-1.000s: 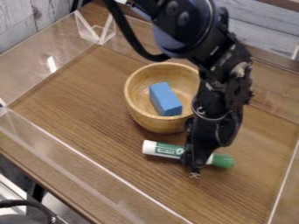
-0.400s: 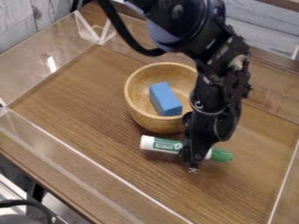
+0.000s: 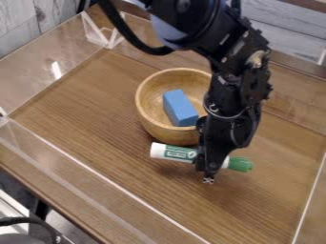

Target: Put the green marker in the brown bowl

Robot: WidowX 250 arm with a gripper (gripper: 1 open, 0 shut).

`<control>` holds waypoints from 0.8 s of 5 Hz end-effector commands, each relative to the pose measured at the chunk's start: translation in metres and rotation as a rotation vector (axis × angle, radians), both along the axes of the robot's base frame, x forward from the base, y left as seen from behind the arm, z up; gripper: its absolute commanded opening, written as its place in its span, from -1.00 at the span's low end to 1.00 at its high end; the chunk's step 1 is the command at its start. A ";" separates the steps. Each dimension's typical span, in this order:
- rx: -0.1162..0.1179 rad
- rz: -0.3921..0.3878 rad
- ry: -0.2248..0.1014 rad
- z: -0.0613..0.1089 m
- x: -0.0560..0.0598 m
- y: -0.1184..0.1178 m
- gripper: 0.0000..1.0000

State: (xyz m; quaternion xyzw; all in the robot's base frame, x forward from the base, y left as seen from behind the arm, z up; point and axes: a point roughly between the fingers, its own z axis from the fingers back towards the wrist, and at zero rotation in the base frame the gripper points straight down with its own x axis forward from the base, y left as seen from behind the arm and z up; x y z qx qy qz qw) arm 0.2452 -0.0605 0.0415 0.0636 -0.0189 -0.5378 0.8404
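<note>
The green marker (image 3: 173, 152) is a white barrel with green lettering and a green cap at its right end. It lies level just in front of the brown bowl (image 3: 148, 112), slightly above the wooden tabletop. My gripper (image 3: 212, 169) reaches down from the black arm and is shut on the marker near its cap end, hiding part of the barrel. The bowl sits at the table's middle, just behind and left of the gripper.
A blue rectangular block (image 3: 178, 106) lies inside the bowl. Clear acrylic walls (image 3: 76, 167) rim the wooden table (image 3: 76, 95) on the left, front and right. A clear plastic stand (image 3: 105, 36) is at the back left.
The gripper has shifted slightly up and to the left, and the marker has moved with it, closer to the bowl's front wall.
</note>
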 end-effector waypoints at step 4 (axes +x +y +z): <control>0.068 -0.057 -0.071 0.050 0.016 0.008 -1.00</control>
